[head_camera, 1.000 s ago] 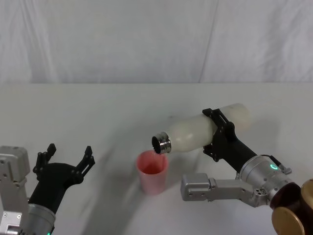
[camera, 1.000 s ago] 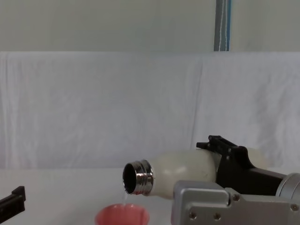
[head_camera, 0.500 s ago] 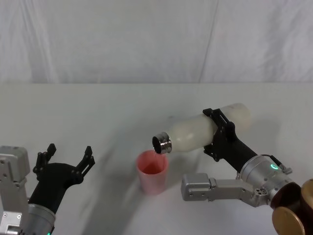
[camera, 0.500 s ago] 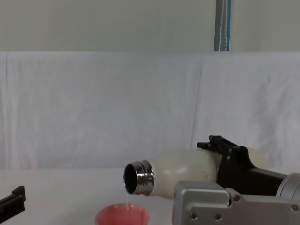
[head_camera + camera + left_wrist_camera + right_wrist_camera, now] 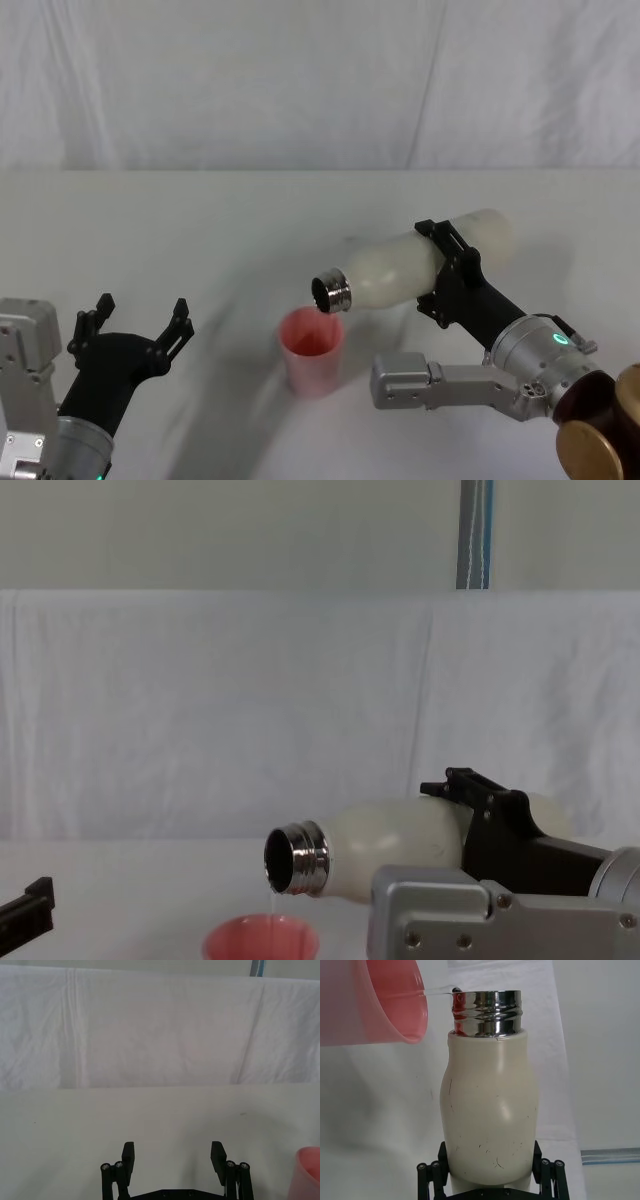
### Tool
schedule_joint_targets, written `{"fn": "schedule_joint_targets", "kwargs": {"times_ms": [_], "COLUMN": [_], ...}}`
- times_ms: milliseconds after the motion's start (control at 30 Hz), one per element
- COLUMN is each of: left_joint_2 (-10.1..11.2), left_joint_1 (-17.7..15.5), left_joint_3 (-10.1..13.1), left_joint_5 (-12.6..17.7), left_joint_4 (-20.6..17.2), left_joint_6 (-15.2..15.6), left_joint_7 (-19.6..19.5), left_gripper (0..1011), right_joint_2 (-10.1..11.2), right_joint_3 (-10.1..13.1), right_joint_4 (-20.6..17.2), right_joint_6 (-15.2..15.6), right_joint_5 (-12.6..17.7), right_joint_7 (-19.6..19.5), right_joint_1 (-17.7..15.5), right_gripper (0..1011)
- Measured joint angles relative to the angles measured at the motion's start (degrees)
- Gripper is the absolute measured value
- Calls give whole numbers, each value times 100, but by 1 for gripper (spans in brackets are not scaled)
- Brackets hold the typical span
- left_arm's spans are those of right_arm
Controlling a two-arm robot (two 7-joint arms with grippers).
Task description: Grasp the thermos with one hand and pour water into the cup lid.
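I have the right claw [image 5: 447,272] clamped around the middle of the thermos [image 5: 420,263], which lies nearly level above the table [image 5: 200,230], its steel neck tipped slightly down and left. The open mouth sits just over the rim of the cup lid [image 5: 312,350], and in the chest view a thin thread of water falls from the mouth into it. My left claw [image 5: 135,322] hangs low at the left, fingers apart, holding nothing
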Motion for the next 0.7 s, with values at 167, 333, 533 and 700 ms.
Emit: {"fn": "schedule_joint_targets", "kwargs": {"times_ms": [167,333,533,700], "left_joint_2": [0,0,0,0], "left_joint_1": [0,0,0,0], "left_joint_3": [0,0,0,0], "left_joint_5": [0,0,0,0], "left_joint_4": [0,0,0,0], "left_joint_6": [0,0,0,0], "left_joint_7": [0,0,0,0], "left_gripper": [1001,1001,1001,1001], "right_joint_2": [1,1,1,4], "right_joint_3": [-2,-6,-12,-16], "right_joint_4": [0,0,-16,-25], "right_joint_6": [-2,2,12,15], "right_joint_5": [0,-4,-12,-20], "right_joint_7": [-1,-7,-7,-7], "right_joint_1": [2,2,-1,-4], "right_gripper": [952,952,952,952]}}
